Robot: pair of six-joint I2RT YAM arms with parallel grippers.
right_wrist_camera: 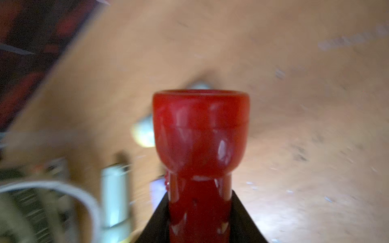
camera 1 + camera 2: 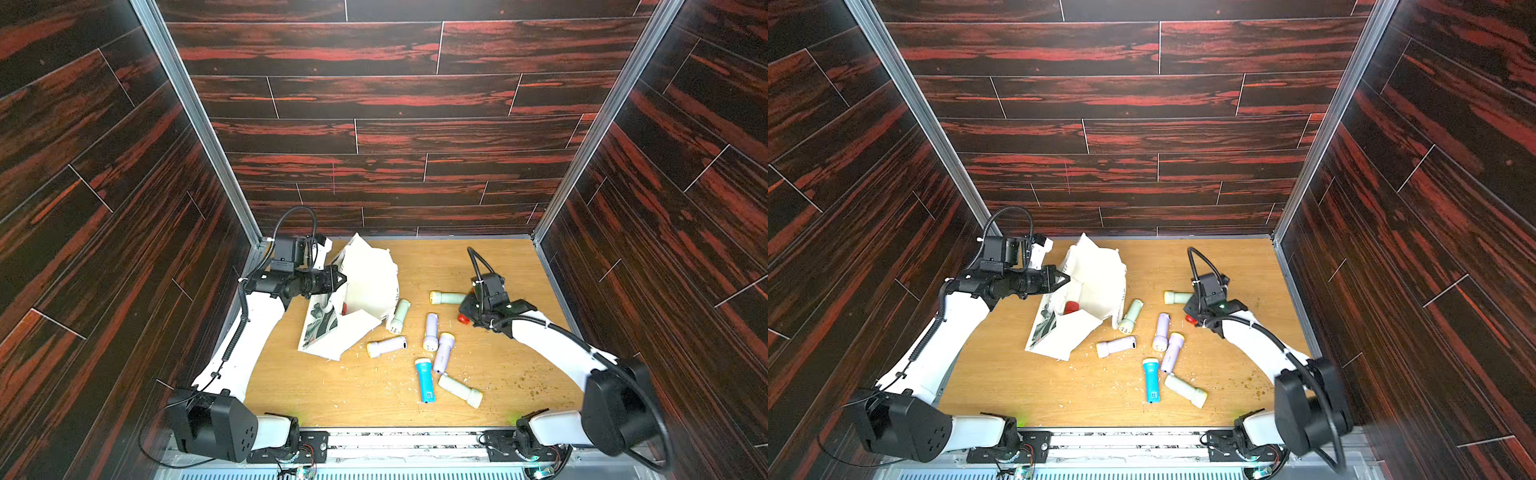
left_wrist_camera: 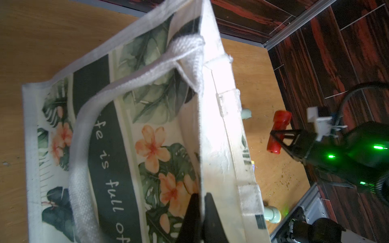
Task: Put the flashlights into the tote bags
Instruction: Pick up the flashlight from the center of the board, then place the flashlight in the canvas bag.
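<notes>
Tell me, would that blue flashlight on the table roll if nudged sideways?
Probably yes: the blue flashlight lies on its side on the flat table, and its body is round. Its head looks wider than its handle, so it would likely curve rather than roll straight. It looks like small smooth plastic, so probably light and a bit slippery.

White arms (image 2: 257, 332), black joints (image 2: 212, 424), black cables (image 2: 660, 415)
</notes>
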